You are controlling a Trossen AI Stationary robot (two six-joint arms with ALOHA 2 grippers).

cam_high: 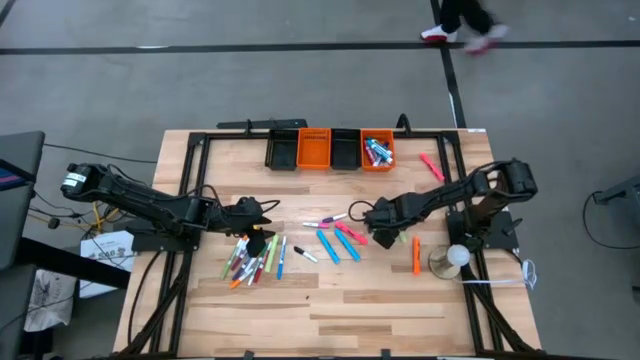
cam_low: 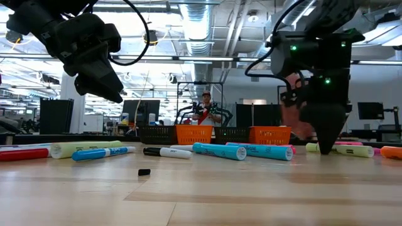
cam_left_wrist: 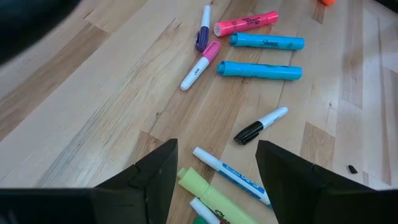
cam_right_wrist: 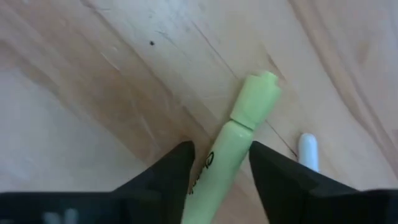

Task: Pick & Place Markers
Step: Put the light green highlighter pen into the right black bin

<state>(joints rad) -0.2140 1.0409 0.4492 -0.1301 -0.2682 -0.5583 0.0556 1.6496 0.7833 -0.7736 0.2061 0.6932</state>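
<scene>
Right wrist view showed right gripper (cam_right_wrist: 219,165) fingers apart astride a light, rigid, smooth yellow-green highlighter (cam_right_wrist: 233,140) on the desk (cam_right_wrist: 93,93); mid-barrel grasp judged best.

"Sharpie" on a blue marker (cam_left_wrist: 267,42), partly on a yellow-green one (cam_left_wrist: 208,198).

overhead looks straight down, low looks level; both share the markers (cam_high: 335,240)
</scene>
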